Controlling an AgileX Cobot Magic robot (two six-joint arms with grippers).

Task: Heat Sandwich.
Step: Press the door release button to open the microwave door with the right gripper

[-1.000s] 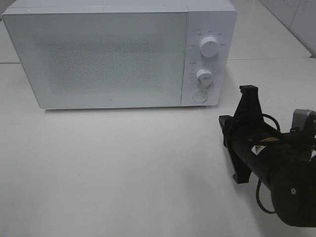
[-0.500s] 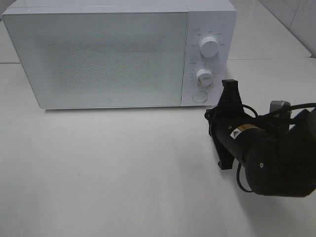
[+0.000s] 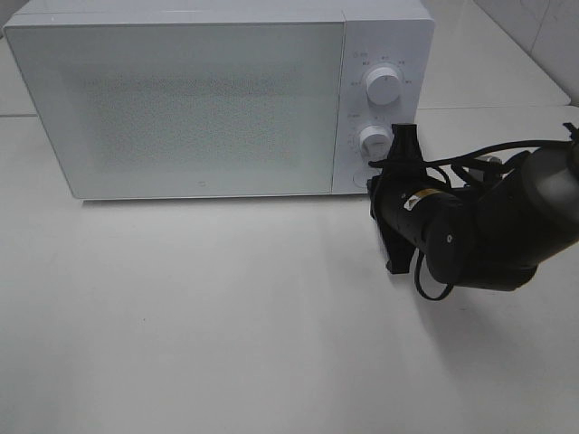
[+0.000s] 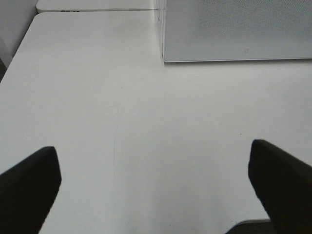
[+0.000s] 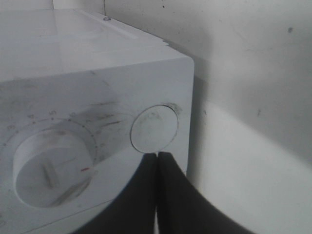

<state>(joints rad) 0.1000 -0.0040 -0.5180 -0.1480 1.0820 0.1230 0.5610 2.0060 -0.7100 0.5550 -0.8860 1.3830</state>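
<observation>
The sandwich is not in view in any frame. The white microwave (image 3: 181, 99) stands at the back of the table with its door shut. My right gripper (image 3: 375, 185) is shut and empty, turned on its side, with its tips at the round button (image 3: 366, 178) at the foot of the control panel. In the right wrist view the shut gripper (image 5: 157, 156) touches or nearly touches the lower rim of the button (image 5: 154, 127). My left gripper (image 4: 156, 185) is open and empty over bare table, short of the microwave's corner (image 4: 165, 53).
Two knobs (image 3: 383, 86) (image 3: 373, 140) sit above the button; the lower knob also shows in the right wrist view (image 5: 51, 165). The white table (image 3: 199, 307) stretches in front of the microwave. A tiled wall is at the back right.
My right arm has swung left and toward the microwave, bringing the shut gripper from the table's right side up to the round button. The microwave has not moved.
</observation>
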